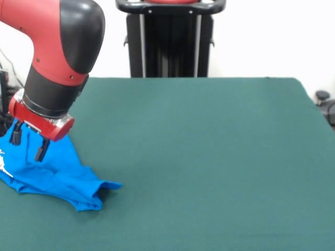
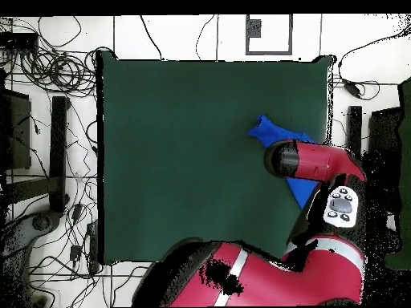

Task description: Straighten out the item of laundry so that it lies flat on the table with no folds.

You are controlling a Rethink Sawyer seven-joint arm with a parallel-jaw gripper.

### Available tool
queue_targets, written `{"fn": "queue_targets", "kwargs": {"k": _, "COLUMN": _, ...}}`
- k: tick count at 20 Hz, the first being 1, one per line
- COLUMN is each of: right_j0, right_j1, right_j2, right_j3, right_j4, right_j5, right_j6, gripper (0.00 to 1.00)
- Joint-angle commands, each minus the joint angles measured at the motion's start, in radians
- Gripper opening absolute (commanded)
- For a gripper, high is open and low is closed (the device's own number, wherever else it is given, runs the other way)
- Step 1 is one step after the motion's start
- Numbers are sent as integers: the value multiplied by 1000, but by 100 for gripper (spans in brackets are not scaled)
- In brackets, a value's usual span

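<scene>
The item of laundry (image 1: 57, 175) is a bright blue shirt, bunched and folded at the left edge of the table (image 1: 209, 157), with a bit of white print showing at its far left. One sleeve corner points right. My gripper (image 1: 27, 148) hangs just over the shirt's upper part, its two black fingers (image 1: 41, 150) apart and nothing held between them. In the overhead view the shirt (image 2: 273, 131) shows as blue patches beside the red arm (image 2: 309, 160), which hides the gripper, near the right edge of the table (image 2: 177, 144).
The robot's black pedestal (image 1: 170, 42) stands behind the table's far edge. Cables (image 2: 56, 72) and black stands (image 2: 58, 152) lie on the floor around the table. A dark object (image 1: 324, 104) sits off the table's right corner.
</scene>
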Motion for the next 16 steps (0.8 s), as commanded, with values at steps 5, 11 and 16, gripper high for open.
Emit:
{"fn": "queue_targets", "kwargs": {"k": 5, "right_j0": 55, "right_j1": 96, "right_j2": 100, "right_j3": 37, "right_j4": -55, "right_j5": -13, "right_j6": 21, "gripper": 100}}
{"fn": "queue_targets", "kwargs": {"k": 11, "right_j0": 62, "right_j1": 97, "right_j2": 90, "right_j3": 36, "right_j4": -55, "right_j5": -20, "right_j6": 32, "gripper": 100}}
{"fn": "queue_targets", "kwargs": {"k": 16, "right_j0": 67, "right_j1": 91, "right_j2": 83, "right_j3": 38, "right_j4": -56, "right_j5": -22, "right_j6": 34, "gripper": 100}}
